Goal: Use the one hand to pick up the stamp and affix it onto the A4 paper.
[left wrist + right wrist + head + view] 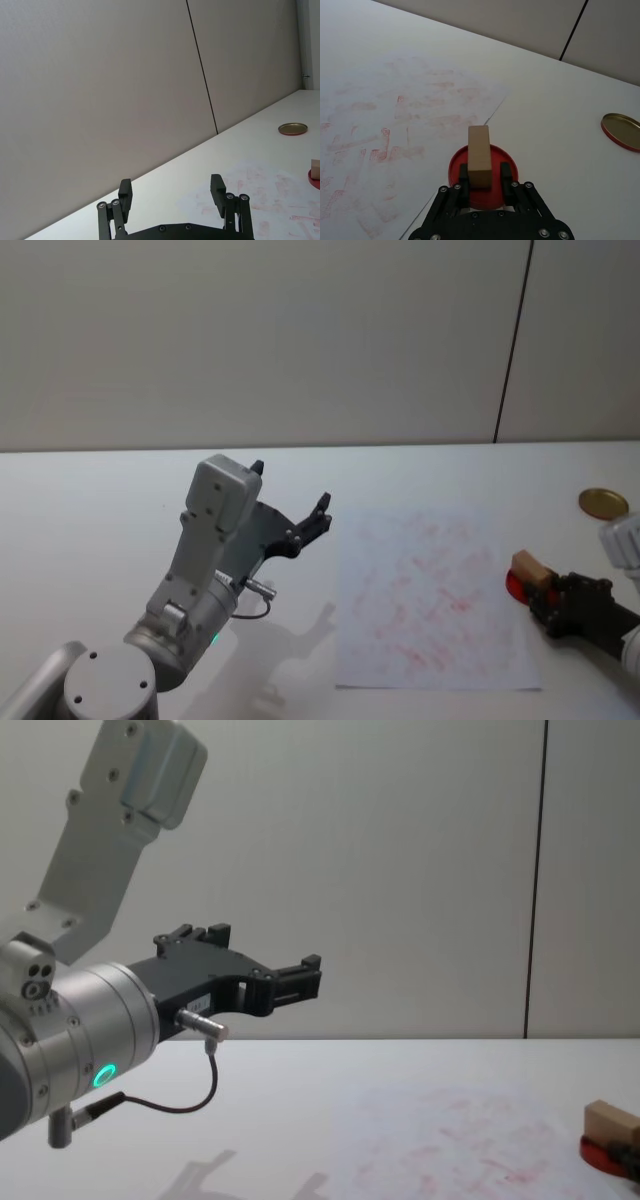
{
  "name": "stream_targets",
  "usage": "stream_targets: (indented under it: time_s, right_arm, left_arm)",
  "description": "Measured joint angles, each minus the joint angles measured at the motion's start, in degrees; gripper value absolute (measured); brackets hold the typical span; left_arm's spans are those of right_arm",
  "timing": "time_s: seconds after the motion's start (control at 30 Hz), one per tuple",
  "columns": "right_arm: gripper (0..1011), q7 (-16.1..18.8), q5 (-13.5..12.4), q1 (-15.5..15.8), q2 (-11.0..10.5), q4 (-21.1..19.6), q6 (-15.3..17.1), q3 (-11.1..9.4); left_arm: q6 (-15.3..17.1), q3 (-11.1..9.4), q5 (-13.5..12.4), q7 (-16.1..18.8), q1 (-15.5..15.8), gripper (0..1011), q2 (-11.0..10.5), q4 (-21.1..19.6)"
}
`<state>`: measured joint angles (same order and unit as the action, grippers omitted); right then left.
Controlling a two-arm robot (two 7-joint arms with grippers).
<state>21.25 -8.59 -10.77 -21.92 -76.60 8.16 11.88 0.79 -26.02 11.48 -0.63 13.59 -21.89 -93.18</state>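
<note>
Nearest to me, my right gripper (481,186), black with two dark plastic fingers, has its jaws opening slightly around the lower sides of the small light-tan rectangular wooden stamp (479,155). The stamp stands upright with its base down on the flat round red ink pad (455,167), which I take as my landmark. In my head view the same stamp (531,568) sits atop the pad (513,585), with the gripper (548,600) reaching in from the pad's near right side. From the chest camera I see the stamp (610,1122) standing on the pad (598,1155) at the table's right edge. The white A4 paper speckled with faint red stamp prints (428,585) lies flat just left of the pad, its right edge almost touching it. Well left of the pad, beyond the paper, my left gripper (290,500), black on a silver cylinder wrist with a green ring light, hangs above the white tabletop (90,510) with its jaws spread wide and holding nothing. Beyond the pad to the right lies a shallow round gold metal lid (603,503), inside up and holding nothing that I can see.
</note>
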Motion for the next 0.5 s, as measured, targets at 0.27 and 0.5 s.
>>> stream_targets:
  time_s: [0.27,0.5]
  right_arm:
    - [550,-0.8,0.3,0.4,-0.1,-0.5,0.1,0.0]
    - [771,-1.5,0.3,1.0,-0.3,-1.1,-0.7,0.1]
  left_arm:
    - [0.0,0.0,0.0,0.0,0.0,993,0.0,0.0]
    - [0.0,0.0,0.0,0.0,0.0,993,0.0,0.0]
